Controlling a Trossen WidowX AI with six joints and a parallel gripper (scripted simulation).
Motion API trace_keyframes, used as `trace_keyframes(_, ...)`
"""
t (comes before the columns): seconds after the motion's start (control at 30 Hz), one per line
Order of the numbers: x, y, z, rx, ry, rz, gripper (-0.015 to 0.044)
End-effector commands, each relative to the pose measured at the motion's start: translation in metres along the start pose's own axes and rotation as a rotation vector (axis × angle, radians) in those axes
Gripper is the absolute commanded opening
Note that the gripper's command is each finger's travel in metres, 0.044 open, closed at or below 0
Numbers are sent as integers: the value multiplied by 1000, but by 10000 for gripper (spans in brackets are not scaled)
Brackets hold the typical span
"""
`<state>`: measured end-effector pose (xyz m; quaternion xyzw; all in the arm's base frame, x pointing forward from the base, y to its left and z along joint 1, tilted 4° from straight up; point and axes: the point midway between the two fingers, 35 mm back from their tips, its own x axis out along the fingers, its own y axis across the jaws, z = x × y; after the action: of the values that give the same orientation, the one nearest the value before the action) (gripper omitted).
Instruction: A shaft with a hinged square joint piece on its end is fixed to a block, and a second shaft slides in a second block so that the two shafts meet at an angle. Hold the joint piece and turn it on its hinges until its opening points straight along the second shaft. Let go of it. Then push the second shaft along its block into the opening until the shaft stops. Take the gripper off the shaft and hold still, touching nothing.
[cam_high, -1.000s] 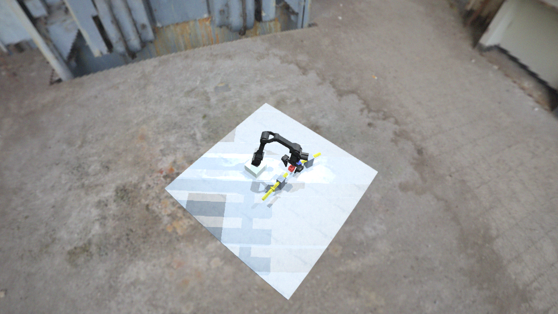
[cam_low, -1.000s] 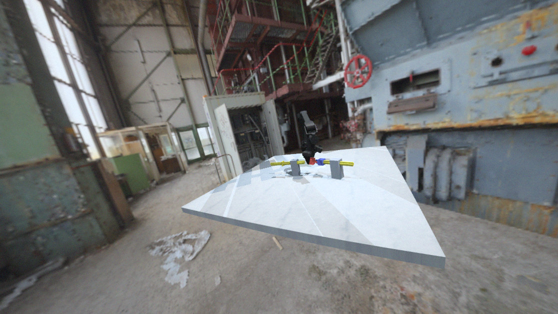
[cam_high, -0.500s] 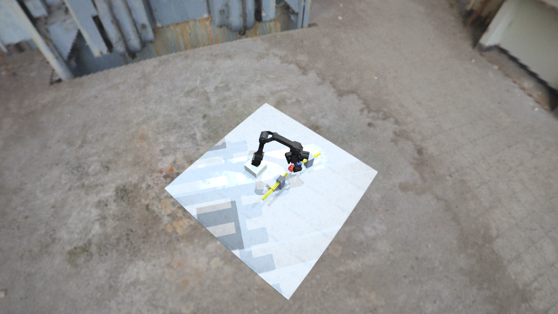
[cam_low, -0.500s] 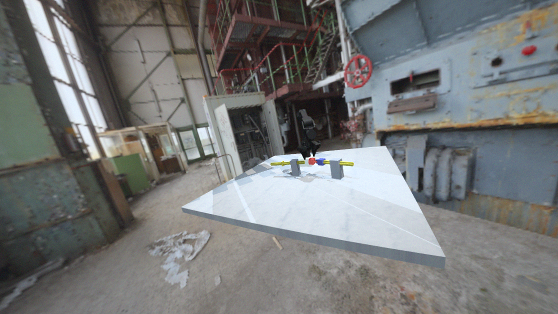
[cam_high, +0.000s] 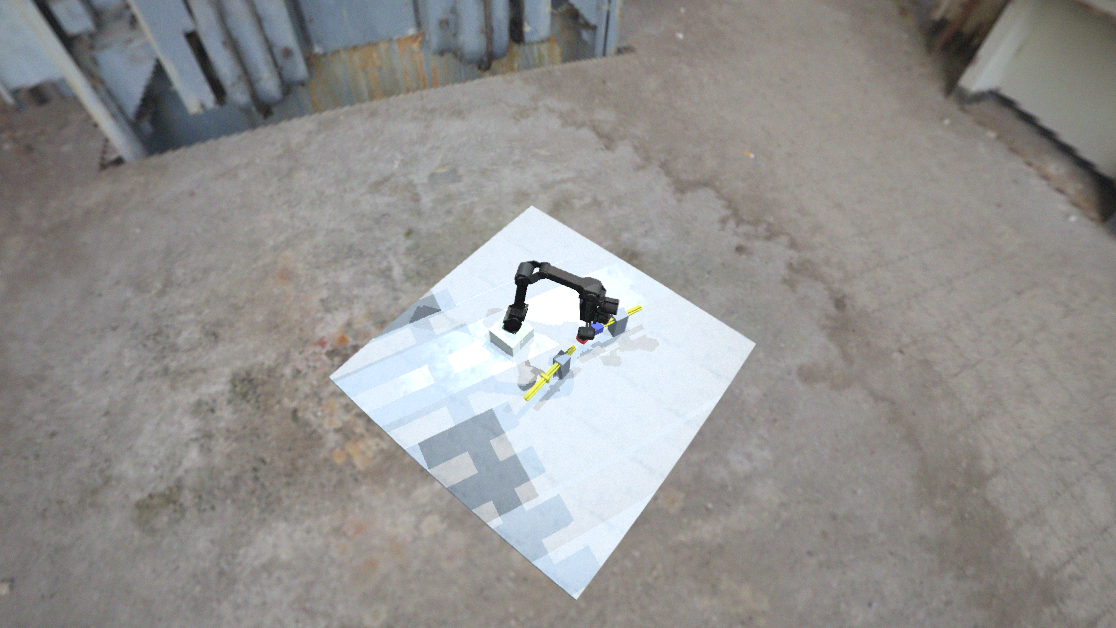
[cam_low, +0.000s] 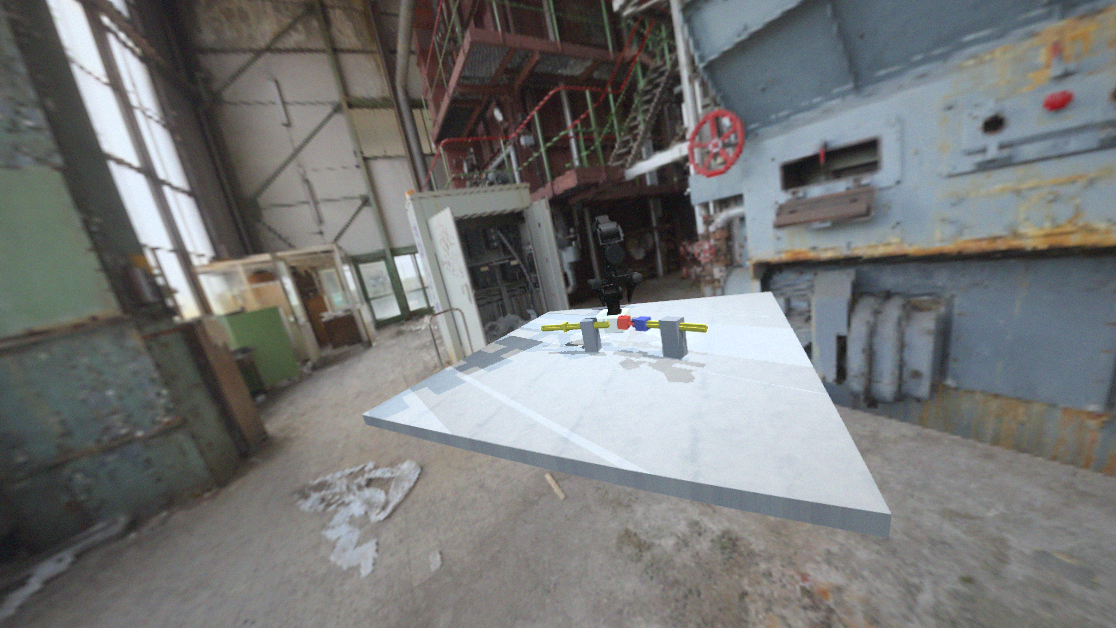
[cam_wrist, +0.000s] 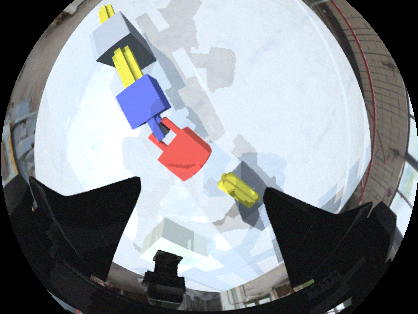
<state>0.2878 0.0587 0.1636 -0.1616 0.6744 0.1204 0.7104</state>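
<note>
From above, my wrist covers part of the red joint piece (cam_high: 581, 340) (cam_low: 623, 321) (cam_wrist: 184, 153). In my wrist view, its opening is in plain sight; the far yellow shaft (cam_high: 635, 310) (cam_low: 696, 328) (cam_wrist: 128, 66) is cut off by the upper edge, and its middle is hidden inside its grey block (cam_high: 617, 324) (cam_low: 672, 337) (cam_wrist: 116, 39).

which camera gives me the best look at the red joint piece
The wrist view: there the red joint piece appears large, with both prongs visible. The exterior view shows only a small red block beside the blue piece; the top view, a sliver mostly hidden by the hand.
</note>
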Motion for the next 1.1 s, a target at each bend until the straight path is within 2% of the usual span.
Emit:
trace_keyframes(0.0, -18, -1, -3, 155, -23, 20, 440)
trace_keyframes(0.4, -53, -3, -13, 559, -33, 73, 440)
trace_keyframes(0.67, -55, -4, -14, 582, -33, 77, 440)
trace_keyframes(0.9, -16, -54, -48, 607, -35, 69, 440)
trace_keyframes(1.07, -15, -55, -50, 608, -35, 68, 440)
